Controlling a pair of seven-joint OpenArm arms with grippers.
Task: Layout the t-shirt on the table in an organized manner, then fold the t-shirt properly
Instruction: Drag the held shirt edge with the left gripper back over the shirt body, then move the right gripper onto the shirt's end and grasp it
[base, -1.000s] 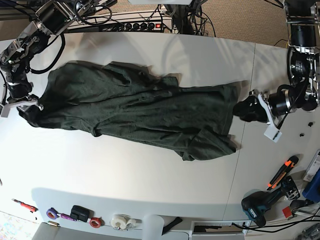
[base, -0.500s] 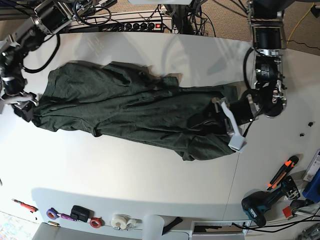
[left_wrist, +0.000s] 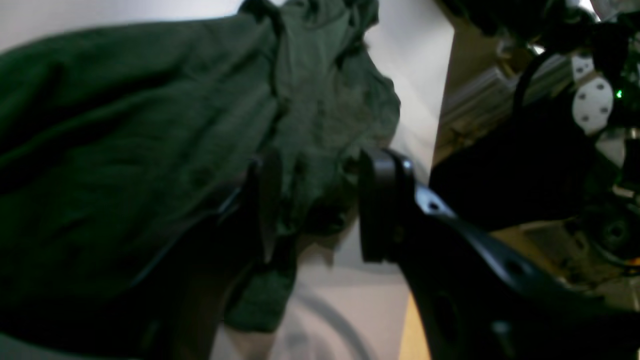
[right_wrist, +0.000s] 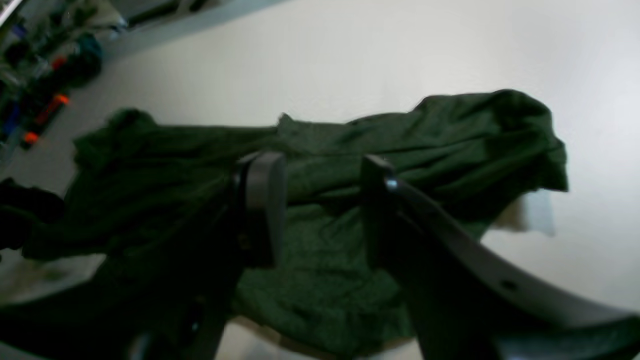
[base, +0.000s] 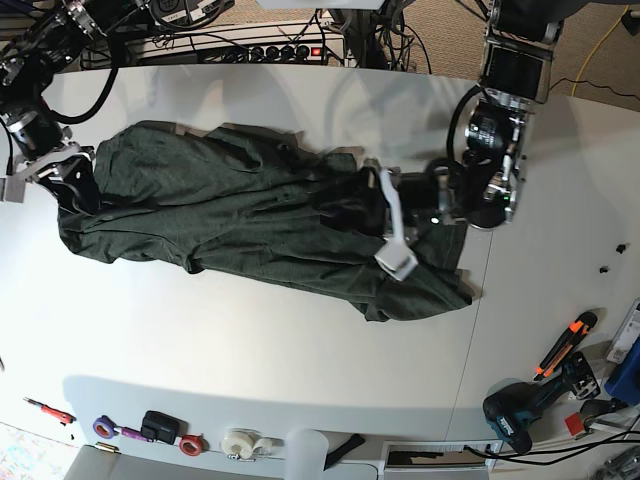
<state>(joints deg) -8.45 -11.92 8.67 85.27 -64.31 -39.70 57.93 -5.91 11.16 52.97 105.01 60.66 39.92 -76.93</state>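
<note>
The t-shirt (base: 250, 215) lies rumpled and stretched left to right across the far half of the white bench (base: 250, 340). The left pincer (left_wrist: 315, 205) reaches over the shirt's right part, and its parted jaws are empty, well above the cloth. The right pincer (right_wrist: 320, 210) hangs at the shirt's left end, jaws apart, grasping nothing.
</note>
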